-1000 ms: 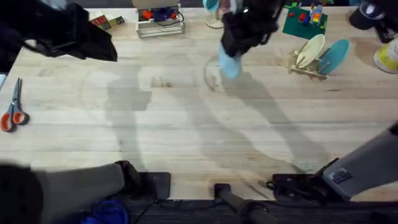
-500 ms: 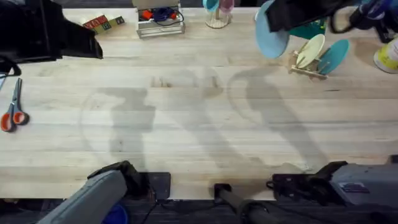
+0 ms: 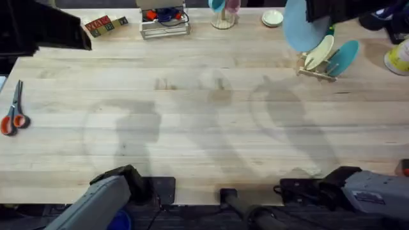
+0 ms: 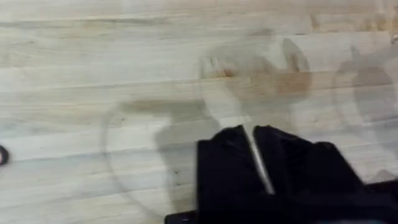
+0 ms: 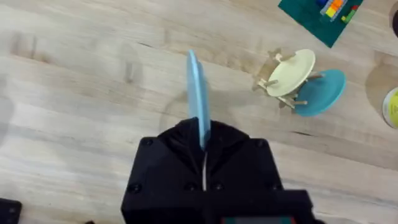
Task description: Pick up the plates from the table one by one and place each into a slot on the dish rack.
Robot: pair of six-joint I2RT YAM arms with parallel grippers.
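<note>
1. Light blue plate: thin, rigid, plastic-looking, likely light and a little slick. You hold it by the rim, on edge, pinched between the right gripper fingers. A rim pinch suits it, but expect it to pivot if knocked.
2. Location: in the overhead view the plate hangs in the air at the far right of the table, just beside and above the dish rack.
3. Rack contents: a cream plate and a teal plate stand tilted in their slots.
4. Left gripper: fingers pressed nearly together, holding nothing, above bare wood.
5. Change: a second ago the plate was near the table's far middle; half a second ago, short of the rack. It has since travelled right, close to the rack.
</note>
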